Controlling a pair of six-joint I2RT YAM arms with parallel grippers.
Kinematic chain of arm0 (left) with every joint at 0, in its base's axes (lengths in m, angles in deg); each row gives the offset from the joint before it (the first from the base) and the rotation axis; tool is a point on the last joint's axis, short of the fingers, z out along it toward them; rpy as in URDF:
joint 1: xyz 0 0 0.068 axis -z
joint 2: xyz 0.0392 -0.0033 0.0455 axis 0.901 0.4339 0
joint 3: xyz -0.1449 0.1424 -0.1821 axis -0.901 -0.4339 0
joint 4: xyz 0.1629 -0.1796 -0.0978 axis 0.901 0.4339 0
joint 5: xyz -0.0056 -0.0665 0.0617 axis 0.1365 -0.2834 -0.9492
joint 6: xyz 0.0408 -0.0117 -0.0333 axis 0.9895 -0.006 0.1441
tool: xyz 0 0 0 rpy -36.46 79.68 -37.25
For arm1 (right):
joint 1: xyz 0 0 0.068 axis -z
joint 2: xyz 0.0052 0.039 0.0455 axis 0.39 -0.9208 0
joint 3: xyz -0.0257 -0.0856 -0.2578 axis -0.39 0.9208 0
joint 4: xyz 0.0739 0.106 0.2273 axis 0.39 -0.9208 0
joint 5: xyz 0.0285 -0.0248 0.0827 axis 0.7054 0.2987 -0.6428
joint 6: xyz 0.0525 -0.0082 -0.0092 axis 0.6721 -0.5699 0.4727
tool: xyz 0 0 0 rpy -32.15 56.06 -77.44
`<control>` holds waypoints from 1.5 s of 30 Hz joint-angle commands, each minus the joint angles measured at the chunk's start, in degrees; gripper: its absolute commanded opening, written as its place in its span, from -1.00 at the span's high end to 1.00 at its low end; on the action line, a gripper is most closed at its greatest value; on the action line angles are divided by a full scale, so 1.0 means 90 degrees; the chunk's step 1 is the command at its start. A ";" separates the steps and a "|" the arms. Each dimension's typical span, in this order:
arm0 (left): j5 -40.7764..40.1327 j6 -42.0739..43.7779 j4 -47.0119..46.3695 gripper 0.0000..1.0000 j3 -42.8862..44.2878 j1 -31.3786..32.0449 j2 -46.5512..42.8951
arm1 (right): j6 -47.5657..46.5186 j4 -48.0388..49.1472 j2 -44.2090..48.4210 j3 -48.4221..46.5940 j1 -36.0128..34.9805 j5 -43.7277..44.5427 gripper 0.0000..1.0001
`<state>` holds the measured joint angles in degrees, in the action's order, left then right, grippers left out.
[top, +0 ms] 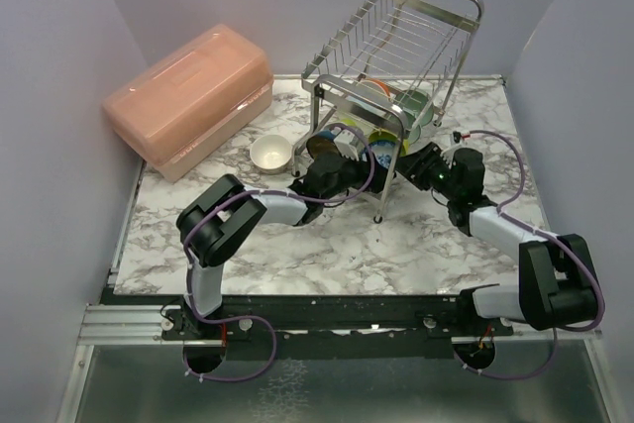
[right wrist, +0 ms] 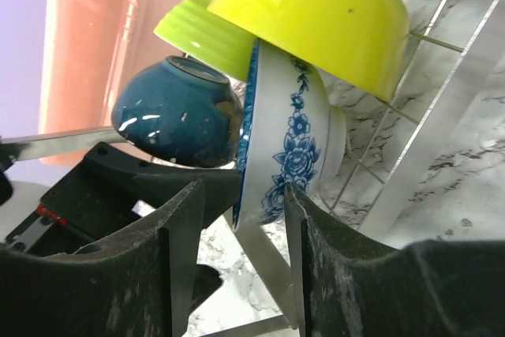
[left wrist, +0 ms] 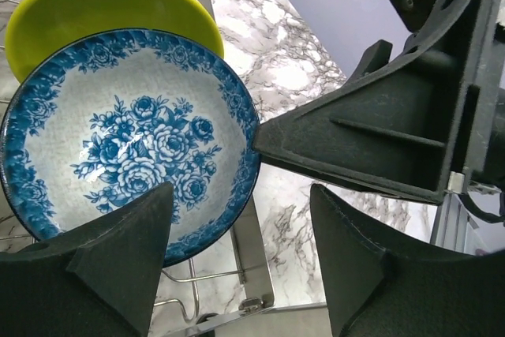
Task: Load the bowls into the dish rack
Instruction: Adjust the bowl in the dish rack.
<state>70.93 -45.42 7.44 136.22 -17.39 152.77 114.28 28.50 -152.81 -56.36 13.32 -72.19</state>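
Note:
The dish rack stands at the back centre, with several bowls on its lower tier. A blue-and-white patterned bowl stands on edge there, in front of a yellow-lime bowl and next to a lime ribbed bowl and a teal bowl. My right gripper is open and straddles the patterned bowl's lower rim. Its right finger touches the outer wall. My left gripper is open and faces the patterned bowl's inside. A cream bowl sits on the table left of the rack.
A pink lidded box stands at the back left. The rack's steel leg and wire shelf lie right under both grippers. The two grippers are close together at the rack's front. Grey walls enclose the marble table.

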 commanded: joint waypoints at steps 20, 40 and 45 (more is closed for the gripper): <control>0.0336 0.0500 0.0014 0.94 0.0409 0.0207 0.0365 | -0.0564 -0.0924 0.0413 -0.0664 0.0026 0.0111 -0.03; 0.0343 -0.0225 -0.0617 0.97 -0.0328 -0.0015 0.0422 | -0.1436 -0.2109 -0.0960 -0.1700 0.0027 0.0470 0.19; 0.0399 -0.0278 -0.0665 0.97 -0.0356 -0.0017 0.0432 | -0.1625 -0.2065 -0.1146 -0.1760 0.0034 0.0569 0.22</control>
<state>72.87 -46.95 3.57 134.02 -17.46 157.05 102.24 10.79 -161.92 -70.67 13.32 -68.49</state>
